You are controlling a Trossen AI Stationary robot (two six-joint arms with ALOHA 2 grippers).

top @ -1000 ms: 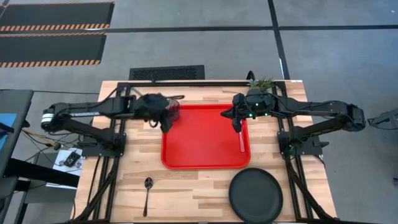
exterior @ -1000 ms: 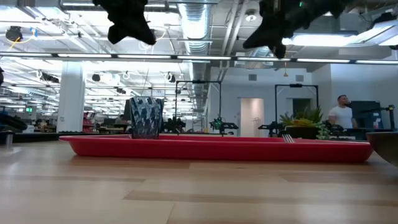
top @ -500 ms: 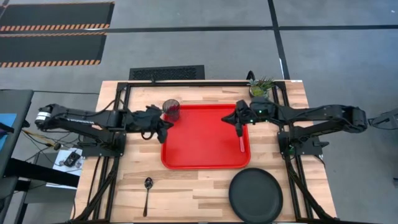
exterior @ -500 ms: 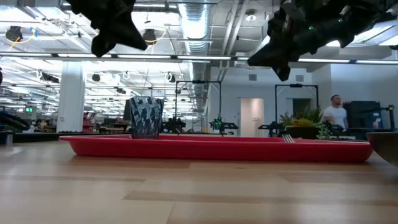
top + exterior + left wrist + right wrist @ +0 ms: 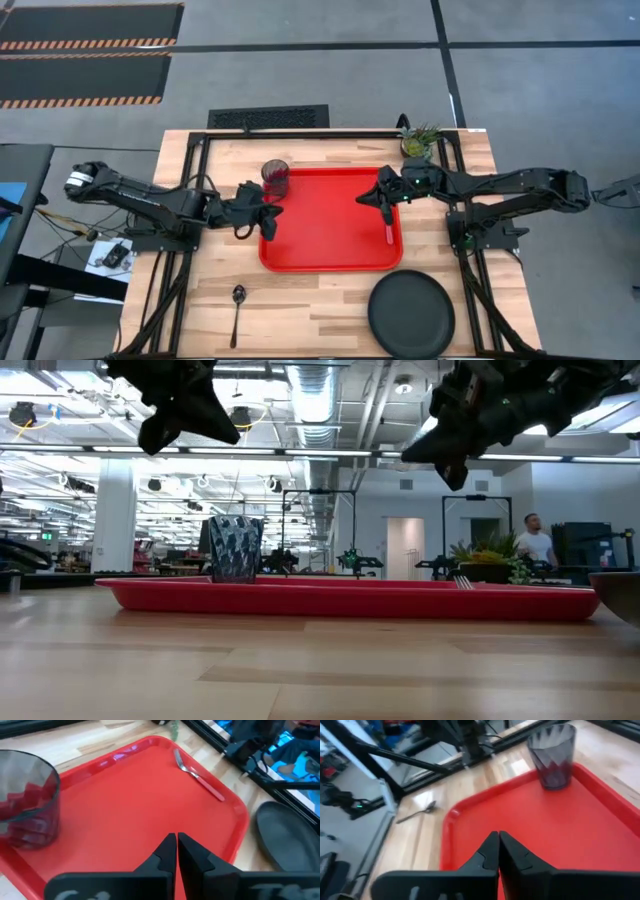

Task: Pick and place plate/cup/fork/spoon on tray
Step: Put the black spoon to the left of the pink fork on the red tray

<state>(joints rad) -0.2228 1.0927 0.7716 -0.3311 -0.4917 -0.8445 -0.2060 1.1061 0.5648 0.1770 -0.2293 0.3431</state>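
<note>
The red tray (image 5: 330,220) lies mid-table. The dark cup (image 5: 275,178) stands upright on its base in the tray's far left corner, also in the low view (image 5: 235,549). The pink fork (image 5: 389,228) lies flat along the tray's right side. The spoon (image 5: 237,310) lies on the wood near the front left. The black plate (image 5: 411,314) rests on the table at the front right. My left gripper (image 5: 268,225) is shut and empty above the tray's left edge. My right gripper (image 5: 385,205) is shut and empty above the tray's right part.
A small potted green plant (image 5: 418,140) stands at the far right of the table. Black frame rails (image 5: 190,200) run along both sides. A person (image 5: 532,545) stands far off in the room behind.
My left gripper has drawn away from the cup, toward the table's near edge, and now hangs above the tray's left edge; the cup stays upright in the tray's far left corner. My right gripper has shifted slightly above the tray's right part.
</note>
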